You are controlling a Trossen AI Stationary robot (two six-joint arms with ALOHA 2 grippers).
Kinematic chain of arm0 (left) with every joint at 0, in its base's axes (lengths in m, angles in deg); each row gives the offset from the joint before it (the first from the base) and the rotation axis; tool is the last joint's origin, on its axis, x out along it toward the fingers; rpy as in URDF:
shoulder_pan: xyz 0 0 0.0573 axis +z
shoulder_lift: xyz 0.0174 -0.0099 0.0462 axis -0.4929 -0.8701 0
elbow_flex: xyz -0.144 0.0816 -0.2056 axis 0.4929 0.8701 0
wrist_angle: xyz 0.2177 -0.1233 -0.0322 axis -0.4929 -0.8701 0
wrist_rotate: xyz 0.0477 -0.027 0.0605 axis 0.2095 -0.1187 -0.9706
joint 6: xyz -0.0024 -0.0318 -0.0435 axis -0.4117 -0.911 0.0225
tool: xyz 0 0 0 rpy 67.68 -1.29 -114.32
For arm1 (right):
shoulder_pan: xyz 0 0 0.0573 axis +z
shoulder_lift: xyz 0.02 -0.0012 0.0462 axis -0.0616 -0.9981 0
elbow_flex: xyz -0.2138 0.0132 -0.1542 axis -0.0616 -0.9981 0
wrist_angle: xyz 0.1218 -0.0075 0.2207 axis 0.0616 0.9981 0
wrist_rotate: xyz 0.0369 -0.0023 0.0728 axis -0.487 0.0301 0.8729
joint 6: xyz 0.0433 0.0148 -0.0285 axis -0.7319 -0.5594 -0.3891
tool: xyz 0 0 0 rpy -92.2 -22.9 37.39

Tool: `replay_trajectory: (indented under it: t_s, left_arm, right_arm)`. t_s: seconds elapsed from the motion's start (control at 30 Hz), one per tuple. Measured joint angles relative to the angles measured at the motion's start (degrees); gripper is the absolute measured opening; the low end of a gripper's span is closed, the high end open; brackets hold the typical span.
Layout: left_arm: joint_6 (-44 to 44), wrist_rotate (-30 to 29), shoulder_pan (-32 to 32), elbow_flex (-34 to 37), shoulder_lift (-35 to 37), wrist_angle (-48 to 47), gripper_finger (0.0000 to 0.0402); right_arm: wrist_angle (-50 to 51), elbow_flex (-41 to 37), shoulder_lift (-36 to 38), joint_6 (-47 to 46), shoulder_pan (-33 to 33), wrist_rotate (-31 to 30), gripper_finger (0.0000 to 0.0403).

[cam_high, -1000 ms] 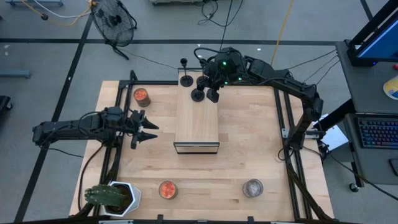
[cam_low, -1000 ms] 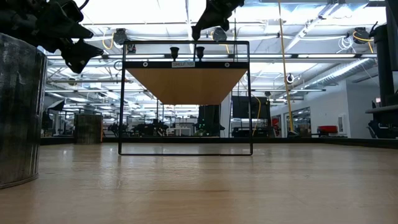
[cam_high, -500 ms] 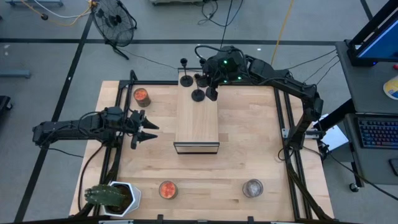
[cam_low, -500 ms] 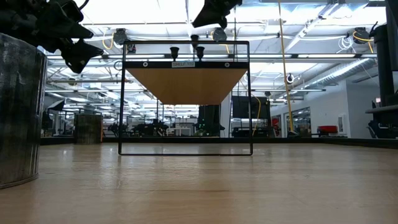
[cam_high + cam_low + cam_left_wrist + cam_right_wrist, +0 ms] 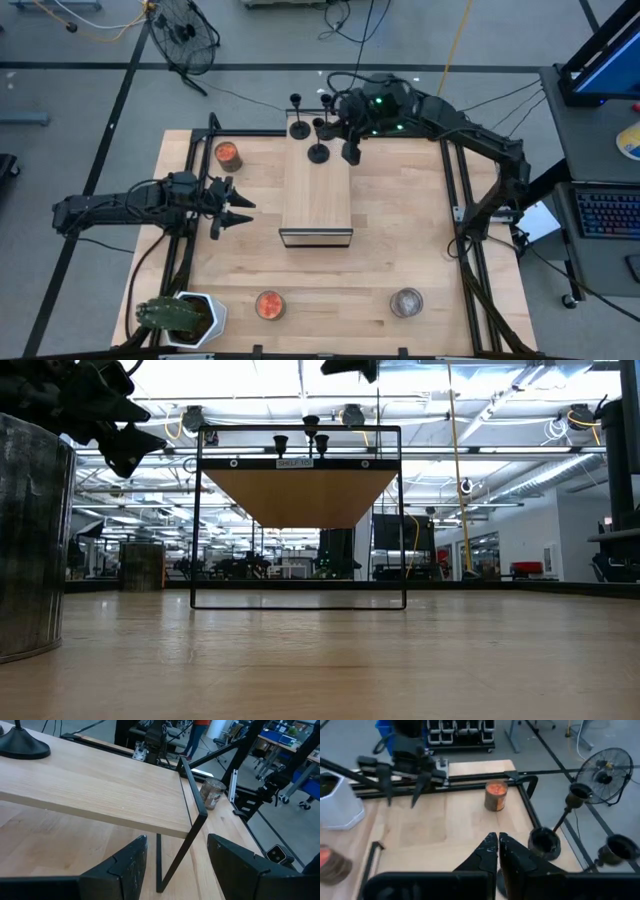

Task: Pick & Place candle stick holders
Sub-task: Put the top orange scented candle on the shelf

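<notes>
Three black candle stick holders stand on their disc bases at the far end of a raised wooden shelf top (image 5: 316, 190). One is at the far left corner (image 5: 299, 127), one is nearer (image 5: 318, 153), and the third shows by its cup (image 5: 327, 99). All three show in the low view (image 5: 311, 426). My right gripper (image 5: 350, 153) is shut and empty, up above the shelf to the right of the holders; the right wrist view shows its fingers (image 5: 497, 845) closed together. My left gripper (image 5: 238, 210) is open and empty, left of the shelf, facing its near corner (image 5: 192, 815).
An orange candle jar (image 5: 228, 154) stands at the far left and another (image 5: 269, 304) near the front. A glass jar (image 5: 406, 301) is at the front right, and a white planter (image 5: 186, 316) at the front left corner. Black frame rails (image 5: 452, 200) run along the table's sides.
My right gripper has risen from just above the holders and moved a little toward the table's right edge. The three holders have stayed upright on the shelf top.
</notes>
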Motion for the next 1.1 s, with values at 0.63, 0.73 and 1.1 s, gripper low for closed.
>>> replay_trajectory:
  t_s: [0.63, 0.73, 1.1]
  left_arm:
    - [-12.7, -0.4, 0.0, 0.0, 0.0, 0.1, 0.0214]
    - [-15.3, -0.4, 0.0, 0.0, 0.0, 0.7, 0.0214]
    - [-27.8, 0.2, 0.0, 0.0, 0.0, 14.9, 0.0214]
  right_arm:
    - [22.1, -5.3, 17.0, -8.1, 15.8, -1.9, 0.0000]
    - [19.8, -12.8, 21.9, -11.6, 17.7, -5.7, 0.0000]
    - [-7.5, -45.5, 42.9, -18.7, 20.5, -5.8, 0.0000]
